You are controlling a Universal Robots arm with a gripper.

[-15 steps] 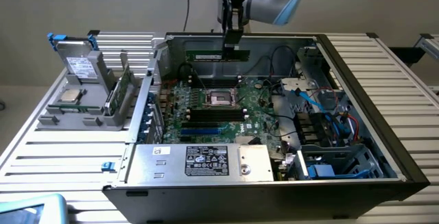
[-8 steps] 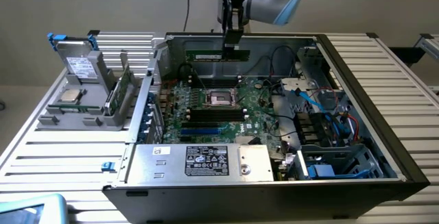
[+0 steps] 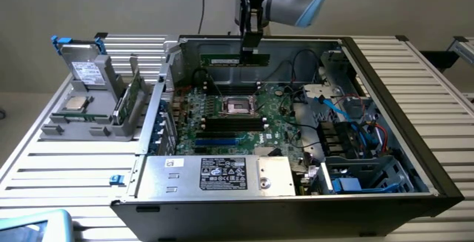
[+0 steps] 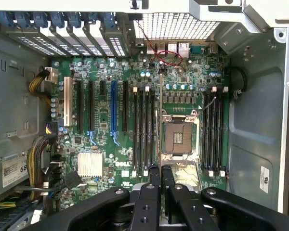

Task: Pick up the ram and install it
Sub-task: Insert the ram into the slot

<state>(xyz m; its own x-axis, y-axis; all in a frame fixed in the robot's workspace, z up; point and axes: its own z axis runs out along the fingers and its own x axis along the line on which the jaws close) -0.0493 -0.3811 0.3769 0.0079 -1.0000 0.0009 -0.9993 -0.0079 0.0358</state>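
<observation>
Currently aloft: ram (image 3: pixel 231 59), one green stick, held level and on edge above the motherboard (image 3: pixel 222 136) inside the open computer case (image 3: pixel 296 214). Long axis runs from the exterior view's left to its right, parallel to the case's far wall. Gripper (image 3: pixel 250 52): fingers pinching the stick's upper edge, nearer its end on the exterior view's right. Black memory slots (image 4: pixel 143 130) lie below. Surface: pale slatted table (image 3: pixel 66 164), carrying a grey rack (image 3: pixel 96 125) with a silver drive (image 3: pixel 89 72) standing upright. Room: plain grey wall (image 3: pixel 111 3) behind.
</observation>
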